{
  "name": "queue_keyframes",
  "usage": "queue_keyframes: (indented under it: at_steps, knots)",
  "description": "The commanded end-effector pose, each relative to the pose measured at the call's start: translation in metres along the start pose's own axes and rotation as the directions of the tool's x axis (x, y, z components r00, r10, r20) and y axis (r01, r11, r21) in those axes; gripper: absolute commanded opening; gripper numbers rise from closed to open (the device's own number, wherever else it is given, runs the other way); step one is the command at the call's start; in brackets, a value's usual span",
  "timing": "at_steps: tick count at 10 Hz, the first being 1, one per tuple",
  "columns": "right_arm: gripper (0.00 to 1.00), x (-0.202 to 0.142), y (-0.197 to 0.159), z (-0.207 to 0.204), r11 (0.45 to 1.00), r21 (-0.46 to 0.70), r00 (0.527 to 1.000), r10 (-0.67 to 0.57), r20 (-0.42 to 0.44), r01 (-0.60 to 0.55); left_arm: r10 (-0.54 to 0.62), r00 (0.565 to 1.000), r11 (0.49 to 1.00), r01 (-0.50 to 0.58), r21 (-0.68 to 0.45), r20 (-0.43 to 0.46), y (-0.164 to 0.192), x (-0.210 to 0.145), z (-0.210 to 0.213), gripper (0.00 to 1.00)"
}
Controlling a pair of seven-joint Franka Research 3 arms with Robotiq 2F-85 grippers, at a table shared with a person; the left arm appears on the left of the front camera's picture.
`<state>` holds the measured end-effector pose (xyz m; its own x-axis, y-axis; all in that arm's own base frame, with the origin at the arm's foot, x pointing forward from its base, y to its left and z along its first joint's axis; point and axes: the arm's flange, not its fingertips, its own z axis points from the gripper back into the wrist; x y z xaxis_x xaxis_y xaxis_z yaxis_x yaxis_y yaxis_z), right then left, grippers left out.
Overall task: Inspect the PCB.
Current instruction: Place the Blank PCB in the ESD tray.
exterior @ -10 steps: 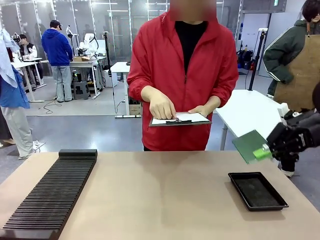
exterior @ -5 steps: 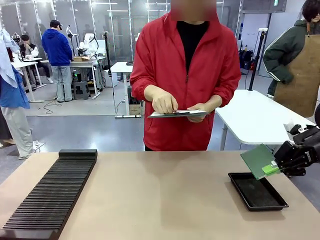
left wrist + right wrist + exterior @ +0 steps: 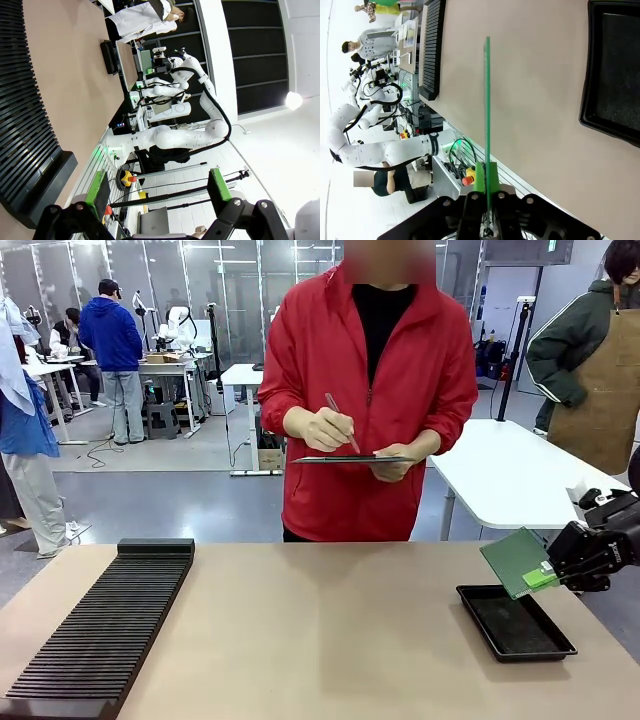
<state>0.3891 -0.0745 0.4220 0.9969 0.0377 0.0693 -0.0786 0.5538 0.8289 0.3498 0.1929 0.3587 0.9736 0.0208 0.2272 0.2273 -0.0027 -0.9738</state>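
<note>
At the right edge of the front view, the right claw (image 3: 545, 573) is clamping a thin green PCB (image 3: 512, 560) by its brighter green corner. The board is tilting in the air, just above the far right corner of a shallow black tray (image 3: 515, 622), which is lying on the tan counter (image 3: 320, 630) near its right side. I cannot tell whether the board's lower edge is touching the tray rim.

In the right wrist view, the PCB (image 3: 486, 110) is showing edge-on as a narrow green line rising from between the closed green pads (image 3: 479, 181), with the counter (image 3: 520, 90) behind it and the black tray (image 3: 615, 70) off to the right.

On the counter's left side, a long black ribbed rack (image 3: 100, 625) is running from the near edge to the far edge.

Across the counter, a person in a red jacket (image 3: 370, 390) is standing, holding a dark clipboard (image 3: 352, 459) level with one hand (image 3: 395, 466) and gripping a pen (image 3: 341, 422) in the other hand (image 3: 322, 429) just above it.

In the left wrist view, the left claw (image 3: 160, 192) is standing wide apart, holding nothing, its green pads (image 3: 218, 185) well separated. It is pointing along the ribbed rack (image 3: 25, 125) and the counter (image 3: 75, 65), with the black tray (image 3: 109, 56) far off.
</note>
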Motion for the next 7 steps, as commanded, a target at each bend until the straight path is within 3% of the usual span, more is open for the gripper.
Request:
queue_keyframes:
  at_steps: [1,3,7]
  knots:
    - [0.02,0.018,-0.014,0.005,1.0,-0.012,1.0,-0.023,-0.001,0.023,0.002,1.0,1.0,-0.002,0.015,-0.002,0.0,-0.001,0.001,1.0]
    - [0.02,0.039,-0.05,0.002,0.998,-0.052,0.999,0.02,-0.032,-0.022,0.002,1.0,1.0,-0.002,0.015,-0.002,0.0,-0.001,0.001,1.0]
    - [0.02,0.051,-0.095,-0.018,0.999,-0.046,0.997,-0.003,-0.072,0.0,0.002,1.0,1.0,-0.002,0.015,-0.002,0.0,-0.001,0.001,1.0]
